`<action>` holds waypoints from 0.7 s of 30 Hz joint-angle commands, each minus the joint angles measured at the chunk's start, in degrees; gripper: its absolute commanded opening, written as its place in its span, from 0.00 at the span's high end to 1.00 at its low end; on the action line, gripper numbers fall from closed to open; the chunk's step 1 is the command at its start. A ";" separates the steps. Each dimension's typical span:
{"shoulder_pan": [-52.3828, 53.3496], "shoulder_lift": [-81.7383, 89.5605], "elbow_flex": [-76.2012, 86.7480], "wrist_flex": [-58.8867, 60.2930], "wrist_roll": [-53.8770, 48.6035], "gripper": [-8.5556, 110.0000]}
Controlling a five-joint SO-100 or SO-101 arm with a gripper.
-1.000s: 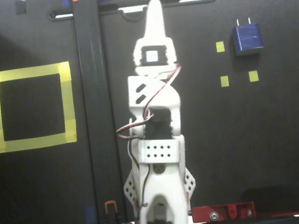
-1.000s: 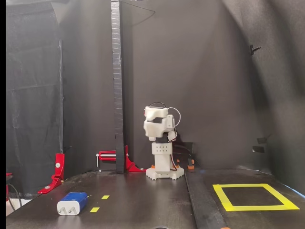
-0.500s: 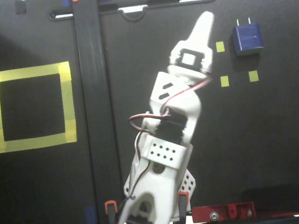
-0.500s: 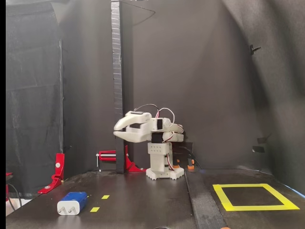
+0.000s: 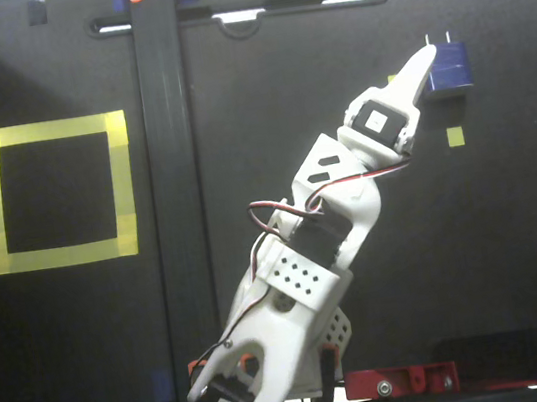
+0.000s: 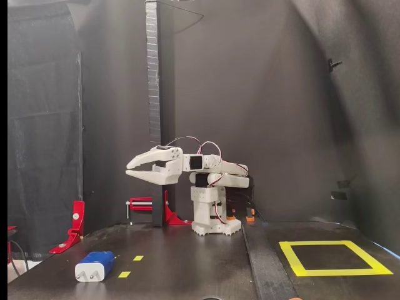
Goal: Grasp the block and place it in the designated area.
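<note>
The block point(image 5: 445, 69) lies flat on the black table point(image 5: 519, 254) at about 2 o'clock from the arm's base in the top-down fixed view, prongs pointing to 12 o'clock, and in the side-on fixed view it point(image 6: 95, 265) sits low at 8 o'clock with its white pronged face toward the camera. The gripper point(image 6: 129, 173) hangs high above the table in that side view, fingers closed and holding nothing; from above its tip point(image 5: 423, 62) overlaps the block's 9 o'clock edge, though that is only line of sight, since the side view shows them well apart in height. The main risk, as I judge it, is in the descent: coming straight down from here could land a finger on top of the block instead of beside it, pushing or tipping it. The closed gripper also cannot straddle the body, so the jaws need to open first. A glancing touch could slide the block off among the small yellow tape marks point(image 5: 455, 137). The designated area point(image 5: 47, 133) lies far off at 10 o'clock, across the dark raised strip point(image 5: 180, 224), so a weak pinch could drop the block during that long swing.
</note>
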 commanded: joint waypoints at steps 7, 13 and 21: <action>0.35 -1.85 0.26 -2.46 -0.18 0.93; -0.44 -13.71 -7.29 -2.90 -0.18 0.93; -1.05 -37.79 -28.21 1.67 0.09 0.93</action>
